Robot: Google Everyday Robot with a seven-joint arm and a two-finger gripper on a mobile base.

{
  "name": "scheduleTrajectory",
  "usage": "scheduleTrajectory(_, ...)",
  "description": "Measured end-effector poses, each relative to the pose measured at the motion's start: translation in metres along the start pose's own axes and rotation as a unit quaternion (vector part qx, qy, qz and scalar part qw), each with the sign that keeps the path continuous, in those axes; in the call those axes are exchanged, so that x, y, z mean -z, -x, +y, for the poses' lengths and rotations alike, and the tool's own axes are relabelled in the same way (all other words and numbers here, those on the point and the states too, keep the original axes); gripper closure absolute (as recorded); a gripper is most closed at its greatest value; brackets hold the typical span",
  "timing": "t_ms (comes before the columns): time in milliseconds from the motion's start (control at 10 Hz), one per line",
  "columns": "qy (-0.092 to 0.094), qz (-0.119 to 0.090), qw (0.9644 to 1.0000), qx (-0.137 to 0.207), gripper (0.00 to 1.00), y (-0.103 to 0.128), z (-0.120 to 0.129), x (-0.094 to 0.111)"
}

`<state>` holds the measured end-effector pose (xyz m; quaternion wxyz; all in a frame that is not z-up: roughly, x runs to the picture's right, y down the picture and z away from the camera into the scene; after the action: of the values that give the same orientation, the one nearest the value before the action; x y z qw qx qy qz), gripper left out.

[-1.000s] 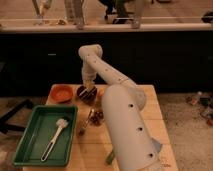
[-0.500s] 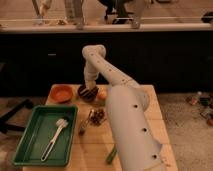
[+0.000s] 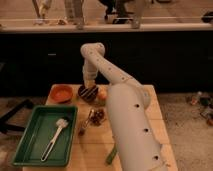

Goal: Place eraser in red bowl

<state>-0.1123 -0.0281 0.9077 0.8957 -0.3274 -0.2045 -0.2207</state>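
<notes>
The red bowl (image 3: 62, 93) is a shallow orange-red bowl at the far left of the wooden table. Right of it lies a dark round shape with pale stripes (image 3: 89, 93); this looks like the eraser lying on or in the dark bowl, but I cannot separate the two. My gripper (image 3: 90, 84) hangs straight down from the white arm, just above that dark shape and about a bowl's width right of the red bowl. The gripper's tips merge with the dark shape.
A green tray (image 3: 30, 145) holding a white brush (image 3: 55, 135) fills the table's front left. A small orange object (image 3: 102, 94) and a cluttered dark item (image 3: 96, 116) lie mid-table. A green stick (image 3: 111, 155) lies near the front edge. My white arm covers the right side.
The arm's elbow and the gripper have risen slightly over the dark shape. The bowls and the tray have not moved.
</notes>
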Motion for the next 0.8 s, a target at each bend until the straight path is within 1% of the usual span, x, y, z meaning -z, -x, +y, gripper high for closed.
scheduleTrajectory(200,-0.005,0.001,0.9998,0.018,1.00,0.013,-0.004,0.014)
scheduleTrajectory(400,-0.018,0.002,0.9990,0.042,1.00,0.029,-0.010,0.029)
scheduleTrajectory(700,-0.034,0.004,0.9974,0.064,1.00,0.042,-0.018,0.047)
scheduleTrajectory(800,-0.037,0.004,0.9971,0.066,1.00,0.044,-0.020,0.049)
